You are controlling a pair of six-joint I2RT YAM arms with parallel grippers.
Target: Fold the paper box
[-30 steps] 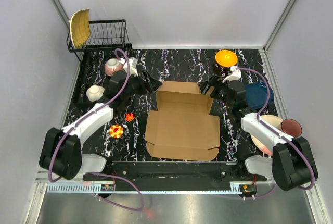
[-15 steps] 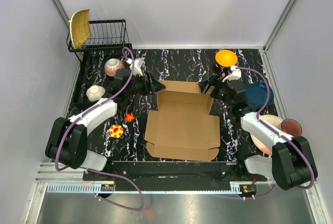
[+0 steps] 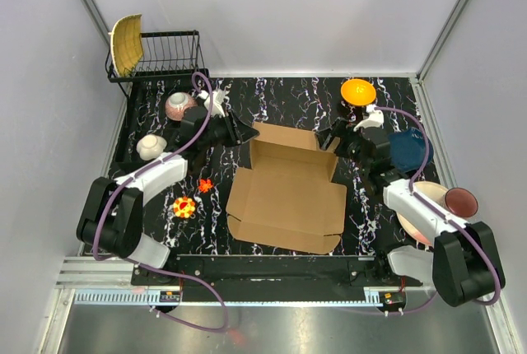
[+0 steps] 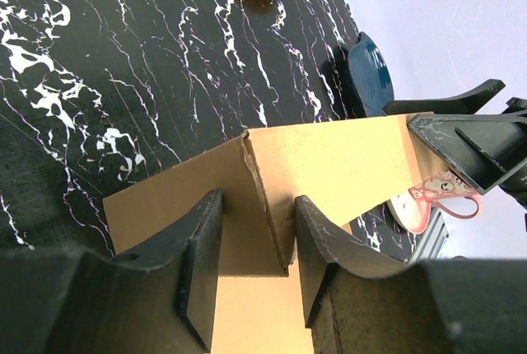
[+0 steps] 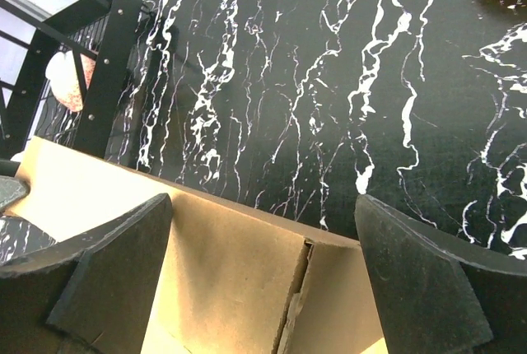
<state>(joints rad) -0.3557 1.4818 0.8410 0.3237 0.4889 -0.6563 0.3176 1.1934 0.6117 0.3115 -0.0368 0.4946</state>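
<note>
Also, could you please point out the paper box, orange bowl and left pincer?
paper box (image 3: 288, 202), top external view, on its flat base panel.
orange bowl (image 3: 358, 90), top external view, on its inside.
left pincer (image 4: 257, 206), left wrist view, midway between its fingertips.

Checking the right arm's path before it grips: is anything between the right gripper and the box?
Nothing visible does. The right gripper is open, its fingers on either side of the box at its far right corner.
</note>
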